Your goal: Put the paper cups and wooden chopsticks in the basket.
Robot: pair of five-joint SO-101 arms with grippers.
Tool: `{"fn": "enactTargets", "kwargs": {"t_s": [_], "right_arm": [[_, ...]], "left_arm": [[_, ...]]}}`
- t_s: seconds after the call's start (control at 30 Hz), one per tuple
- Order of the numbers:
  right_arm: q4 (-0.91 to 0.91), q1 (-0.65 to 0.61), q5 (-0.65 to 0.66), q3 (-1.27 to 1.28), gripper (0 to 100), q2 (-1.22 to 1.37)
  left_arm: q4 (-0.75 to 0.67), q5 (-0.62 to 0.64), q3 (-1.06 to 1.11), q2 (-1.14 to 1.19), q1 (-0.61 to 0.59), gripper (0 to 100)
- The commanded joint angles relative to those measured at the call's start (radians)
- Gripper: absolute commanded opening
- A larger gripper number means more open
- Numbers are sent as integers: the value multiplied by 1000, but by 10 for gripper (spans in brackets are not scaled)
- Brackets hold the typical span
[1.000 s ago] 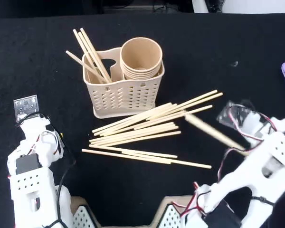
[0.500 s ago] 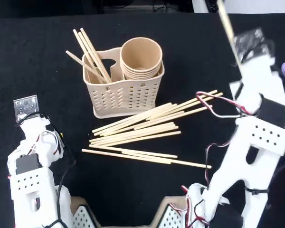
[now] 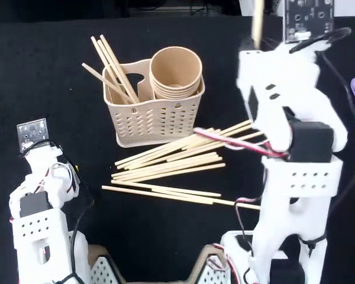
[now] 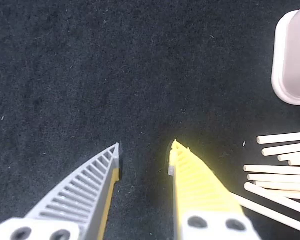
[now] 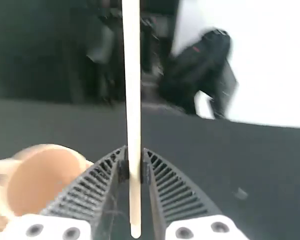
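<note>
**Risks at the transfer stage.** The right gripper (image 5: 132, 162) pinches a single chopstick (image 5: 131, 75) between its fingers close to the stick's lower end, so most of the length stands upright above the grip. In the high view the single chopstick (image 3: 258, 23) is held well above the tabletop (image 3: 47, 77), to the side of the basket (image 3: 157, 121) and not over it.

- With so short a hold on a long stick, it could pivot or slip out during the swing toward the basket.
- The basket's wider compartment is taken up by the stack of paper cups (image 3: 176, 71). The narrower one already holds slanting chopsticks (image 3: 109, 65), so a poorly aimed tip may strike the rim, the cups or those sticks and bounce out.
- A hard contact could tip or shift the light basket.
- A low arm path might sweep the loose chopsticks (image 3: 171, 163) lying just in front of the basket and scatter them.

The left gripper (image 4: 144, 150) rests low over bare tabletop with its fingers spread and holding nothing, near the ends of the loose pile.
</note>
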Motion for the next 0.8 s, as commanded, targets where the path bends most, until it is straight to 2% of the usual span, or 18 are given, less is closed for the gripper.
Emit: {"fn": "enactTargets", "kwargs": {"t_s": [0.0,0.17,0.27,0.5,0.77], "right_arm": [[-21,-130,-48,-81,11,-5],[-44,-288,-52,-94,11,-1],[-127,-341,-52,-73,11,7],[-368,-423,-52,147,11,36],[-749,-462,-51,401,11,41]], "left_arm": [[-23,12,-10,-9,1,170],[-48,12,-5,-8,-1,170],[-48,12,-4,-8,-1,170],[-43,12,-4,-8,-1,170],[-44,12,-4,-8,-1,170]]}}
